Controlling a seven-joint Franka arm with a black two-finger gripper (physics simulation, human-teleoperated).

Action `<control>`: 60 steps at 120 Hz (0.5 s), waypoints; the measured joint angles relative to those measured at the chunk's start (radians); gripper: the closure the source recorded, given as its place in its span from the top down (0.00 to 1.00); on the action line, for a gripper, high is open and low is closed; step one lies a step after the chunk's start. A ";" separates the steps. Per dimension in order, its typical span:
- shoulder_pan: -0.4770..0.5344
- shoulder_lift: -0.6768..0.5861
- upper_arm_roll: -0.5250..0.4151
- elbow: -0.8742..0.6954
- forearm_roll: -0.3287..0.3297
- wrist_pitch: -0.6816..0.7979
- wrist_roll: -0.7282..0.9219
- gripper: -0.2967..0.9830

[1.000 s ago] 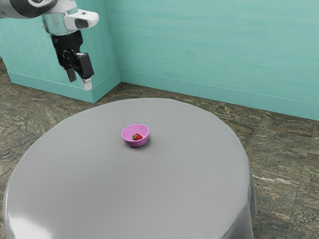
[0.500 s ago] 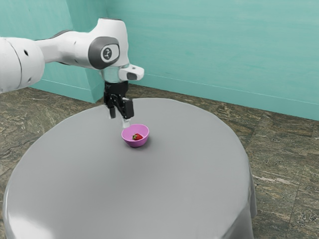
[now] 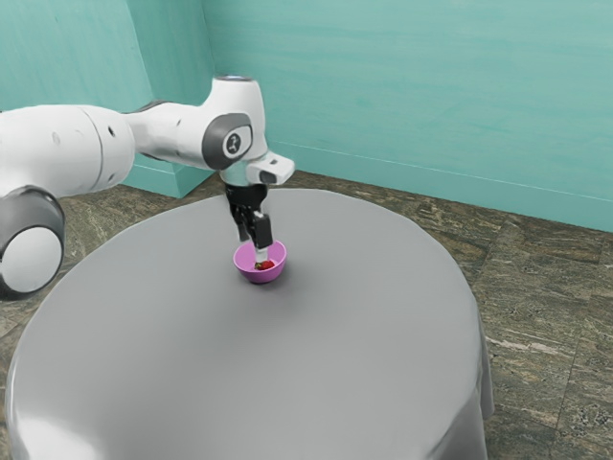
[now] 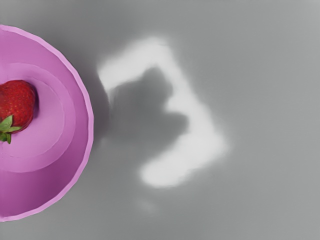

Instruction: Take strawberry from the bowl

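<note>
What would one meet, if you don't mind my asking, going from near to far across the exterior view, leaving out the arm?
Bright glare on the tablecloth → pink bowl → floor beyond the tablecloth → teal wall.

The tabletop [image 3: 287, 364] wears a smooth grey cloth with a soft satin sheen, bright where light strikes it. The pink bowl [image 4: 50, 192] looks like smooth plastic, and the strawberry [image 4: 15, 100] in it is finely pitted and lightly glossy. The floor [image 3: 536, 326] resembles rough, veined stone; the arm's white shell [image 3: 57, 144] looks like smooth plastic.
</note>
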 joint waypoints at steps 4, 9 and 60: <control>0.004 0.010 0.000 0.007 0.000 0.011 0.013 0.76; 0.008 0.016 0.000 0.011 -0.001 0.023 0.029 0.74; 0.050 0.146 0.003 0.126 -0.034 0.109 0.172 0.62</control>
